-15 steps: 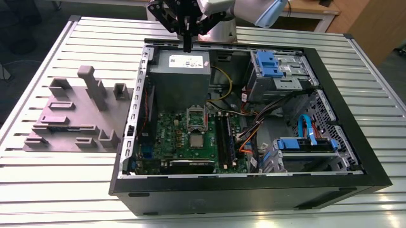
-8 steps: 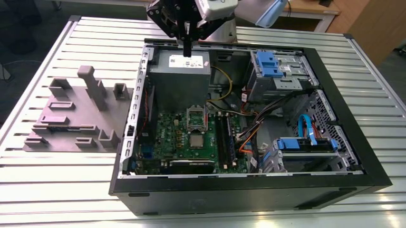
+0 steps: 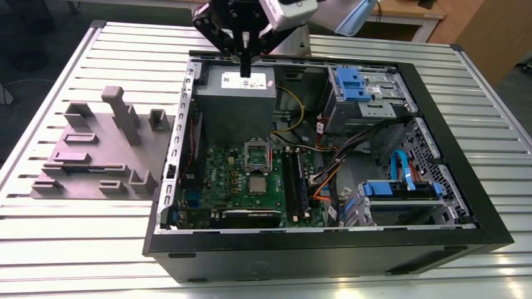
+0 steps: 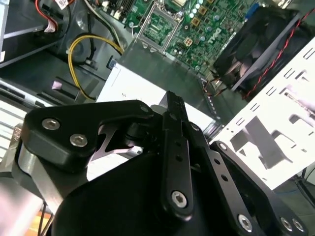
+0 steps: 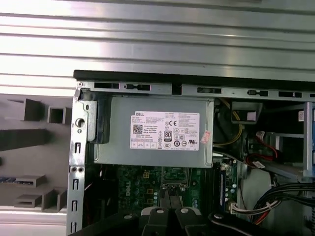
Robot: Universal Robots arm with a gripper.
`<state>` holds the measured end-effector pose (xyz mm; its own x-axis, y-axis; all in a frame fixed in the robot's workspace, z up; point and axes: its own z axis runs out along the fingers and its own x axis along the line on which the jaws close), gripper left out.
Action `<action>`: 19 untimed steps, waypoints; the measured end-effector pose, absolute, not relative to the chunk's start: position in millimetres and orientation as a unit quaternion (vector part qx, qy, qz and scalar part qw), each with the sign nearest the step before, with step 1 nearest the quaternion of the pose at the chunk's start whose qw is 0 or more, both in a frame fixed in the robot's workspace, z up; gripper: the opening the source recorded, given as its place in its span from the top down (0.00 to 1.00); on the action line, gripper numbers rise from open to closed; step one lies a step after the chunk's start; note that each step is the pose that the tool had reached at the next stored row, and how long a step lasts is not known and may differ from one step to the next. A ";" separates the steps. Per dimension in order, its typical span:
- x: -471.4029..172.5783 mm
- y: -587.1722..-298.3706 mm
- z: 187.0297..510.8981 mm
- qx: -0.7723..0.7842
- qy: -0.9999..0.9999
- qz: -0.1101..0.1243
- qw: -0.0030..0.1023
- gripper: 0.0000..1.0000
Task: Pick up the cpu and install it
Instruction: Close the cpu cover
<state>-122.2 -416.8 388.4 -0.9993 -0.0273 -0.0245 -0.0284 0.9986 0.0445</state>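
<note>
Above the power supply (image 3: 235, 93), at the case's (image 3: 332, 249) far edge, the gripper (image 3: 246, 70) hangs with fingers pressed together, holding nothing. The cpu (image 3: 258, 185) lies on the motherboard (image 3: 241, 180), below the open socket frame (image 3: 256, 156).

An open black computer case (image 3: 332, 249) lies on its side on a slatted aluminium table (image 3: 75, 249). On the exterior view's left, beside the case, sits a grey moulded fixture block (image 3: 99, 156). Inside the case, a grey metal power supply box (image 3: 235, 103) lies toward the far wall, with the green rectangular motherboard (image 3: 224, 187) in front of it. The small square silvery cpu (image 3: 258, 184) rests on the motherboard, just in front of the raised silver hinged socket frame (image 3: 256, 156). Drive bays with blue plastic latches (image 3: 357, 87) occupy the exterior view's right. The black gripper (image 3: 246, 70) hangs above the power supply.
</note>
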 end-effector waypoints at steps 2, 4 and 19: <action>-122.2 -421.6 387.1 -0.015 1.000 0.022 0.012 0.89; -122.2 -427.2 385.2 -0.015 1.000 0.022 0.012 0.89; -109.7 -433.5 367.6 -0.080 0.996 0.023 0.010 0.89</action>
